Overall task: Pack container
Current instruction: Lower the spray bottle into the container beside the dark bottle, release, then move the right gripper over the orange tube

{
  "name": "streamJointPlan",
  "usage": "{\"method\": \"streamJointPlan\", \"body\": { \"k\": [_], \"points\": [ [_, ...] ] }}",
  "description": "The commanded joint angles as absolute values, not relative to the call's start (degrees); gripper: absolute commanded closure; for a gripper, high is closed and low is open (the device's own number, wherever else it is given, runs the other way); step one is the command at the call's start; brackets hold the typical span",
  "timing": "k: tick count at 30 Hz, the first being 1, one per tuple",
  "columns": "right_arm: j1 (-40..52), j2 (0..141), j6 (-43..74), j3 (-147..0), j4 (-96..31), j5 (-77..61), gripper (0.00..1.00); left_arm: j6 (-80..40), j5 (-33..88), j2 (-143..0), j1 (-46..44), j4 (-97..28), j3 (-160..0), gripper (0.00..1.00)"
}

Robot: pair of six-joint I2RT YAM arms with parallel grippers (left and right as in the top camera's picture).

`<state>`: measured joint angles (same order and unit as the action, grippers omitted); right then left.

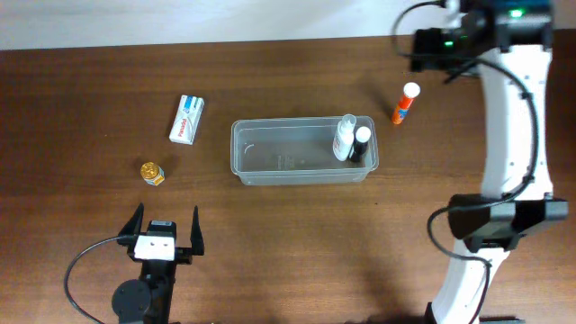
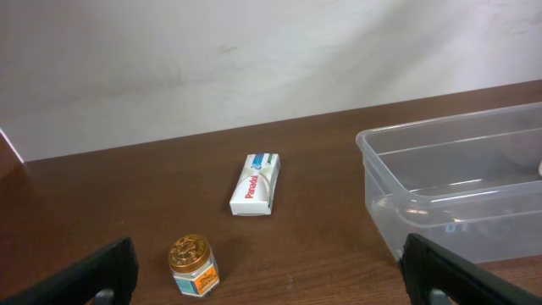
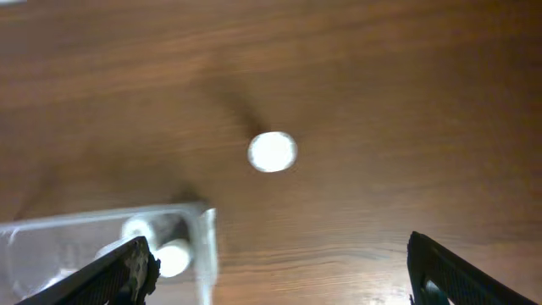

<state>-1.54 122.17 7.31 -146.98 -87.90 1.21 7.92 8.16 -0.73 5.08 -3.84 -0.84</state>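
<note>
The clear plastic container (image 1: pixel 288 153) lies in the middle of the table. A white bottle (image 1: pixel 344 138) and a black bottle with a white cap (image 1: pixel 360 144) stand in its right end. My left gripper (image 1: pixel 165 229) is open and empty at the front left. Between its fingers (image 2: pixel 267 286) the left wrist view shows the container's end (image 2: pixel 389 182) to the right. My right gripper (image 1: pixel 439 43) is high at the back right, open and empty (image 3: pixel 279 284). It looks straight down on the container's corner (image 3: pixel 203 241) and the bottle caps (image 3: pixel 174 257).
An orange stick with a white cap (image 1: pixel 405 102) stands right of the container, and its cap shows in the right wrist view (image 3: pixel 272 152). A white Panadol box (image 1: pixel 186 119) (image 2: pixel 256 184) and a small gold-lidded jar (image 1: pixel 152 173) (image 2: pixel 193 265) lie left of the container.
</note>
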Motion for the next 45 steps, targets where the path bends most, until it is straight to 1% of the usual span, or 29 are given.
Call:
{"method": "streamJointPlan", "body": {
  "k": [1, 4, 9, 13, 19, 31, 35, 43, 45],
  "points": [
    [-3.3, 124.1, 6.2, -145.6, -87.2, -2.0, 0.13, 8.8, 7.9, -0.3, 5.5, -3.9, -0.5, 0.01],
    [-3.4, 125.2, 6.0, -143.3, -85.0, -2.0, 0.18, 8.8, 7.9, -0.3, 5.5, -3.9, -0.5, 0.01],
    [-2.3, 127.3, 3.3, -139.5, -82.0, -1.9, 0.18, 8.8, 7.9, -0.3, 5.5, -3.9, -0.5, 0.01],
    [-2.3, 128.0, 3.4, -135.9, -79.0, -2.0, 0.19, 8.8, 7.9, -0.3, 5.5, -3.9, -0.5, 0.01],
    [-2.3, 128.0, 3.2, -130.5, -75.0, -2.0, 0.28, 8.9, 7.9, -0.3, 5.5, -3.9, -0.5, 0.01],
    [-2.3, 128.0, 1.7, -122.1, -67.6, -4.1, 0.29, 8.8, 7.9, -0.3, 5.5, -3.9, -0.5, 0.01],
    [-2.3, 128.0, 1.7, -122.1, -66.9, -4.1, 0.37, 8.8, 7.9, -0.3, 5.5, -3.9, -0.5, 0.01],
    [-1.9, 128.0, 1.7, -122.0, -65.8, -4.3, 0.41, 8.8, 7.9, -0.3, 5.5, -3.9, -0.5, 0.01],
    [-1.7, 128.0, 1.7, -122.0, -65.7, -4.3, 0.44, 8.8, 7.9, -0.3, 5.5, -3.9, -0.5, 0.01]
  ]
}}
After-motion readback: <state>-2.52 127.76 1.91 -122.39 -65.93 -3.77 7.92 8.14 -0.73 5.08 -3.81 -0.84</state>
